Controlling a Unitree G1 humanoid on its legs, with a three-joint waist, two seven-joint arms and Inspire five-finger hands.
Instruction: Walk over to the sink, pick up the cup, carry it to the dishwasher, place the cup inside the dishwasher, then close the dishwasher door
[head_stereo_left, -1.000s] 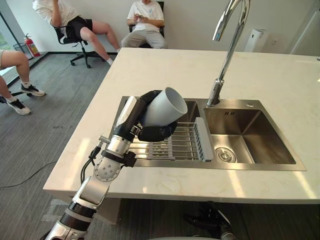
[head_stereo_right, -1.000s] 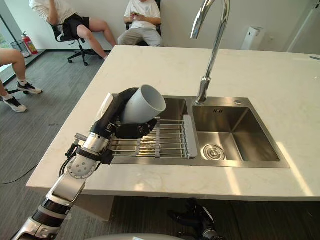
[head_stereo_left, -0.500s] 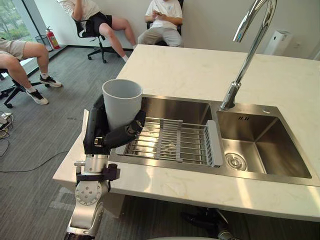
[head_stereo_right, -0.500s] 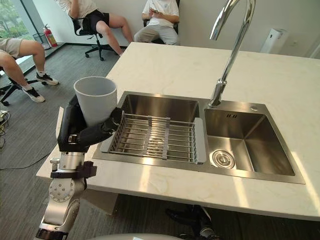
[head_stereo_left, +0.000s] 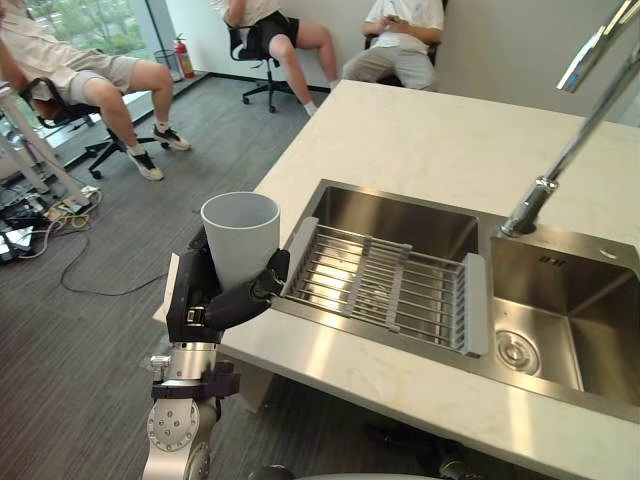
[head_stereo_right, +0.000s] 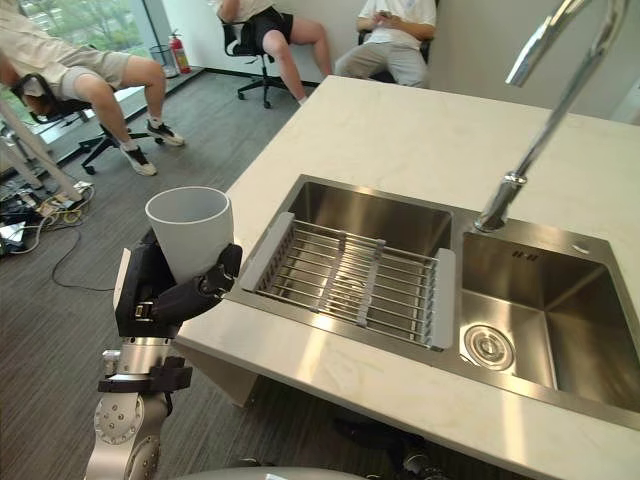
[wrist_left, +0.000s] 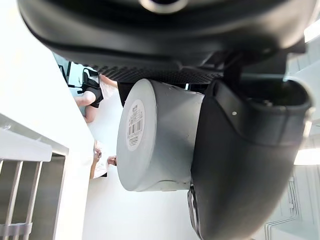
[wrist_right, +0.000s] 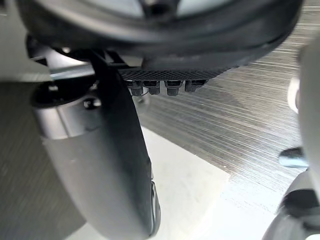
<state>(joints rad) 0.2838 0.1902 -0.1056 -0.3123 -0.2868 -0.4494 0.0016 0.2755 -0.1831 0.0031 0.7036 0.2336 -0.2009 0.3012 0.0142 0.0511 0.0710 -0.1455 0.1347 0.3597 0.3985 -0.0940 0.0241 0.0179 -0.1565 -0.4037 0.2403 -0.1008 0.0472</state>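
Note:
A light grey cup stands upright in my left hand, whose fingers and thumb curl round its lower half. Hand and cup hang just off the left corner of the white counter, beside the sink's left end and above the floor. In the left wrist view the cup's base shows with a barcode sticker, and the thumb presses its side. My right hand appears in its own wrist view above grey floor, holding nothing that I can see.
The steel double sink has a wire drain rack over its left basin and a tall faucet behind. Three people sit on chairs beyond the counter. Cables lie on the floor at the far left.
The cup went from tilted over the rack to upright and left of the counter. The camera has since swung, so the sink now sits further right; the grip is unchanged.

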